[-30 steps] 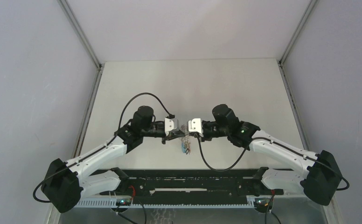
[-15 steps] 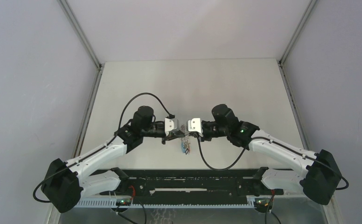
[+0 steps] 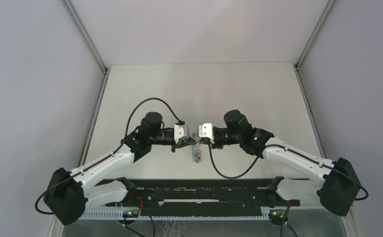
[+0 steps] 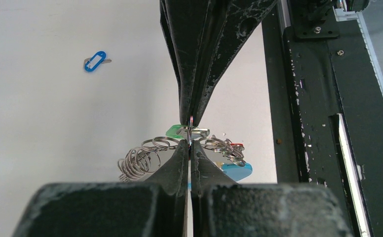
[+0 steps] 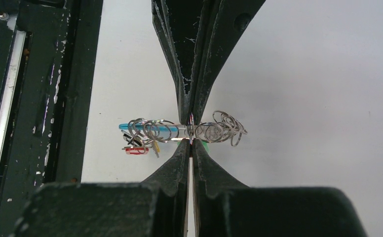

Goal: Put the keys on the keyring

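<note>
The keyring (image 3: pixel 196 154) hangs above the table between my two grippers. My left gripper (image 3: pixel 190 140) and right gripper (image 3: pixel 198 139) meet tip to tip, both shut on its thin metal hoop. In the left wrist view the left gripper (image 4: pixel 190 143) pinches the hoop edge-on, with silver links (image 4: pixel 137 160), a green tag (image 4: pixel 174 131), a red tag (image 4: pixel 237 144) and the light-blue sleeve (image 4: pixel 237 171) around it. In the right wrist view the right gripper (image 5: pixel 191 141) pinches the same hoop, with links (image 5: pixel 225 128), the blue sleeve (image 5: pixel 129 126), a red tag (image 5: pixel 136 150) and a yellow tag (image 5: pixel 156 147).
A loose blue key tag (image 4: pixel 95 61) lies on the white table beyond the grippers. The black base rail (image 3: pixel 199 190) runs along the near edge; it also shows in the left wrist view (image 4: pixel 318 98) and the right wrist view (image 5: pixel 31 74). Grey walls enclose the table.
The right wrist has shifted very slightly. Both grippers stay shut on the hoop at the same spot.
</note>
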